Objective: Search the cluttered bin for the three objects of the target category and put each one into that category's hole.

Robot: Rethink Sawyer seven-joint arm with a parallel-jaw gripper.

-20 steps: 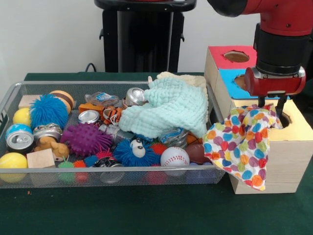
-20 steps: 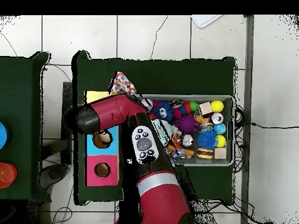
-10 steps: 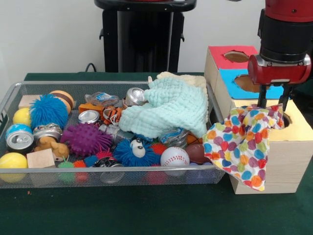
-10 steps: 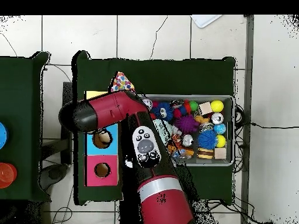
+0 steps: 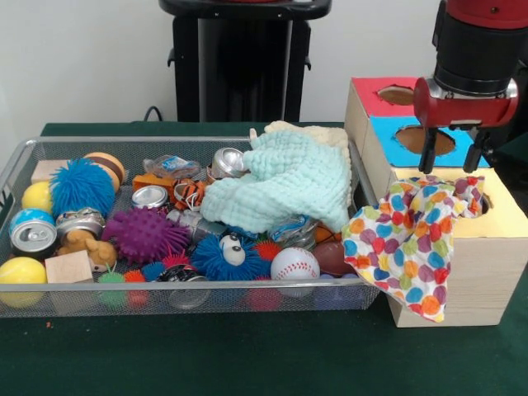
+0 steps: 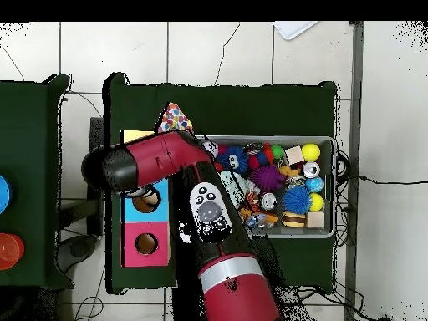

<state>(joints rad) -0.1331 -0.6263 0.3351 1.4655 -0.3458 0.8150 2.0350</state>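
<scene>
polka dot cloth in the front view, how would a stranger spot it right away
Find the wooden box with the yellow top beside the wire bin. The polka dot cloth drapes over its near corner, below the open hand. It alone is white with multicoloured dots; the bin's cloth is plain mint.

Dark green cloth-covered table (image 5: 206,355), seen from the front and from above (image 6: 251,109). Resting directly on it, a long shallow silver wire-mesh bin (image 5: 16,169), filling most of the left and middle in the front view, heaped with small toys, cans, balls and cloths. Just beside the bin's right end, touching or nearly touching, a pale plywood box (image 5: 487,272) with a top in three coloured panels: yellow nearest, blue in the middle, red farthest, each with a round hole. From above, box (image 6: 134,251) at left and bin (image 6: 334,188) at right. Bare green cloth in front.
</scene>
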